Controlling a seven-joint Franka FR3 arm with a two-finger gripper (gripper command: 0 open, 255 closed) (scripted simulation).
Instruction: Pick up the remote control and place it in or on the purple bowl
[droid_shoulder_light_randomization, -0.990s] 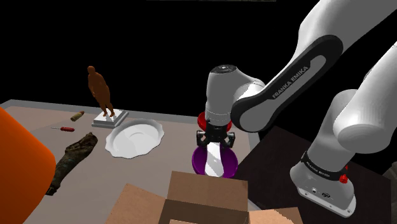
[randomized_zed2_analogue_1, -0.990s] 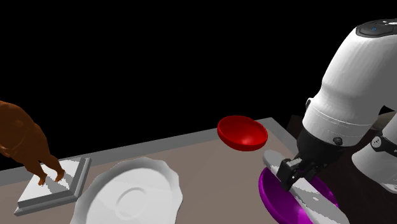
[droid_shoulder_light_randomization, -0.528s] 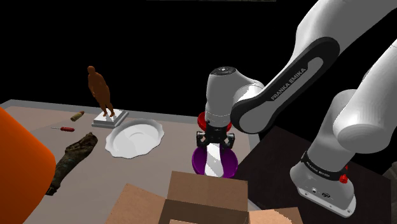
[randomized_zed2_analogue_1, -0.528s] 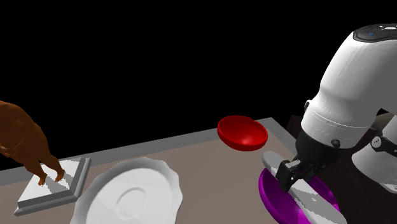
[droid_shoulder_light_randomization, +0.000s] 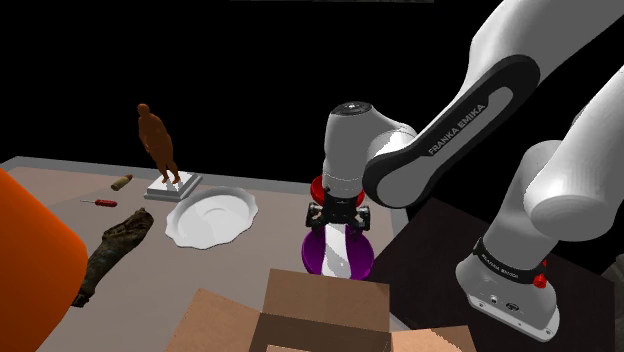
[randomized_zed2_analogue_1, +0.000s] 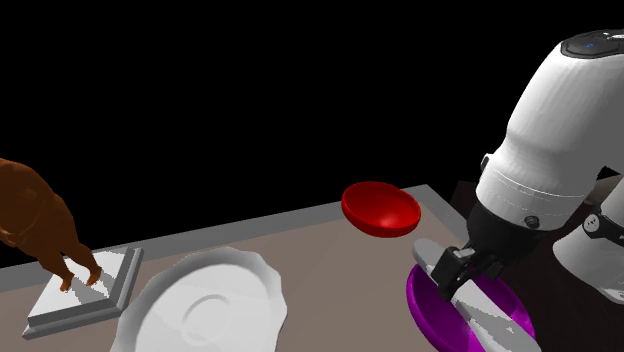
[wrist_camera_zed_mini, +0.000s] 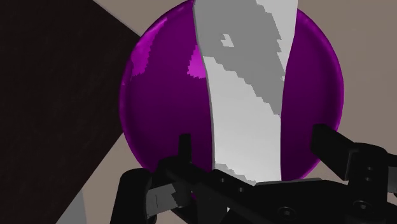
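Release is being completed, judging by how things are lying. On the tabletop (droid_shoulder_light_randomization: 50, 180), reading the shoulder view leftward to rightward, a figure (droid_shoulder_light_randomization: 157, 143) and a plate (droid_shoulder_light_randomization: 210, 218) are sitting well apart from the work. Next, the remote (wrist_camera_zed_mini: 245, 95) is lying across the bowl (wrist_camera_zed_mini: 159, 95), one end reaching past its rim. The claw (wrist_camera_zed_mini: 253, 143) is being held open just above it, with the fingers (wrist_camera_zed_mini: 184, 149) standing either side of the remote without touching it. Withdrawal is best being made straight upward, so that neither finger is dragged against the remote and it is not being tipped off the rim.
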